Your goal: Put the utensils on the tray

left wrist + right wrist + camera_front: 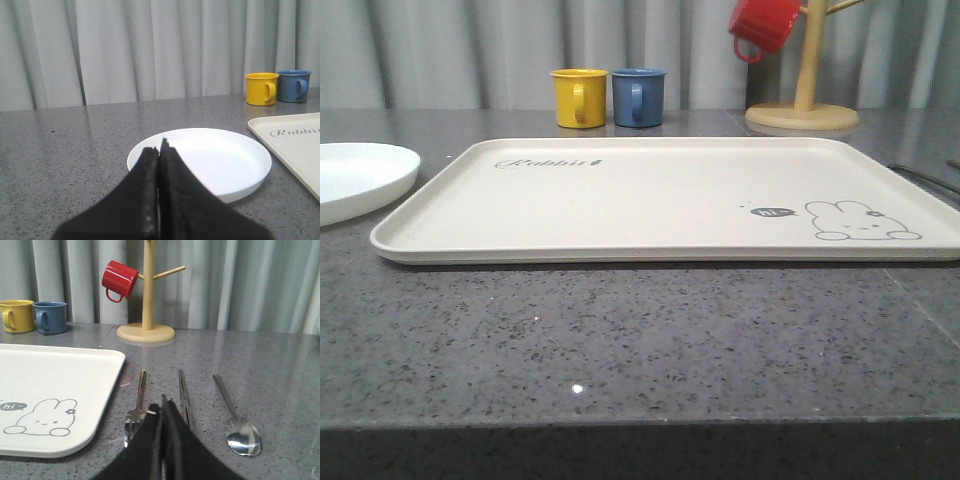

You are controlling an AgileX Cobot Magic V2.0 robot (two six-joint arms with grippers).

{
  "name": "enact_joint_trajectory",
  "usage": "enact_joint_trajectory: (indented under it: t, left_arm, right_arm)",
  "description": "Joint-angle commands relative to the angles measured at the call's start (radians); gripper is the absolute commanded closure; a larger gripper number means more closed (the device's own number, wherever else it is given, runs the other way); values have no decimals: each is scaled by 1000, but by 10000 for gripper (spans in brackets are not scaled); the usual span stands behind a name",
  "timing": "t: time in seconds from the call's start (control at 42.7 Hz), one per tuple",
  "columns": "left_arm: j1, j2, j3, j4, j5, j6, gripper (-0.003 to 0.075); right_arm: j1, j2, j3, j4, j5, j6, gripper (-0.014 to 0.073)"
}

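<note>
tray [660, 200] bare, fork [136, 412] beside its rim

tray [650, 200] mid-frame in front view, on the table [640, 340]; plate [355, 180] at left edge, just beside tray's left rim. two mugs [608, 97] side by side behind tray, upper centre. mug stand [803, 100] upper right, one mug [763, 27] hanging on it. right wrist view: fork [136, 407], chopsticks [184, 397], spoon [235, 417] lie parallel on table right of tray, fork nearest it
</note>
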Motion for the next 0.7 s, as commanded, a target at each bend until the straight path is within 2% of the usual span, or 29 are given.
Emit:
enact_joint_trajectory:
  t: [0.0, 0.679]
  left_arm:
    - [-6, -21, 5, -8, -84, -3, 741]
    - [-6, -21, 5, -8, -89, -3, 741]
  right_arm:
    - [-5, -16, -5, -7, -81, -4, 660]
    - [-4, -16, -5, -7, -108, -4, 660]
